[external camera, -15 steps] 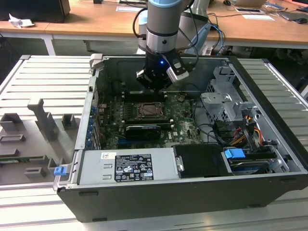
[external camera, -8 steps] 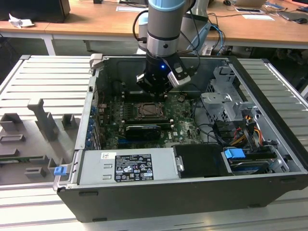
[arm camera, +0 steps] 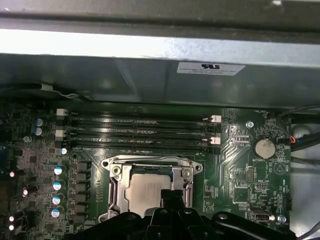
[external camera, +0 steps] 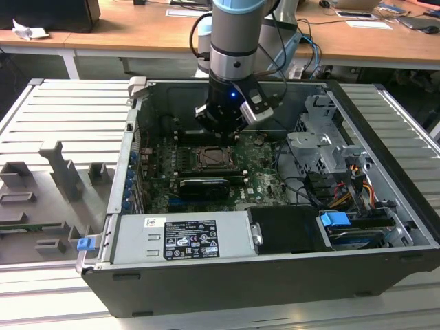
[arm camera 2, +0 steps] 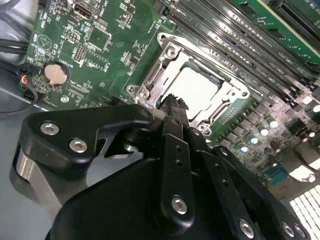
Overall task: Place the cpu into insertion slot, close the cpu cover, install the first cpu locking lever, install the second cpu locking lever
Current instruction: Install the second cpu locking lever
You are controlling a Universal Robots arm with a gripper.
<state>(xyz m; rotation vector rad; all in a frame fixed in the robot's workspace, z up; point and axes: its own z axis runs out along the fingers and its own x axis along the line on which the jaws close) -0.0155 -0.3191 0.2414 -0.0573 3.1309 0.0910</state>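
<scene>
The cpu (arm camera 2: 197, 90) is a pale metal square lying flat in the insertion slot (arm camera: 111, 170), a silver-rimmed socket on the green board. The cpu cover (arm camera 2: 227, 92), a thin silvery frame, lies down over the chip's edges, and the chip (arm camera: 145, 192) shows through its cut-out. In both wrist views my gripper (arm camera 2: 172, 102) hovers just beside the socket's near edge, its fingers pressed together and holding nothing. In the exterior view the gripper (external camera: 220, 127) hangs inside the case above the far side of the socket (external camera: 214, 159). I cannot tell how the locking levers stand.
Long black memory slots (arm camera: 140, 132) run along the socket's far side, near the case wall (arm camera: 150, 80). A coin battery (arm camera: 263, 148) sits on the board. The power supply (external camera: 185, 237), a black graphics card (external camera: 204, 185), a drive cage (external camera: 320, 148) and cables (external camera: 344, 185) crowd the case.
</scene>
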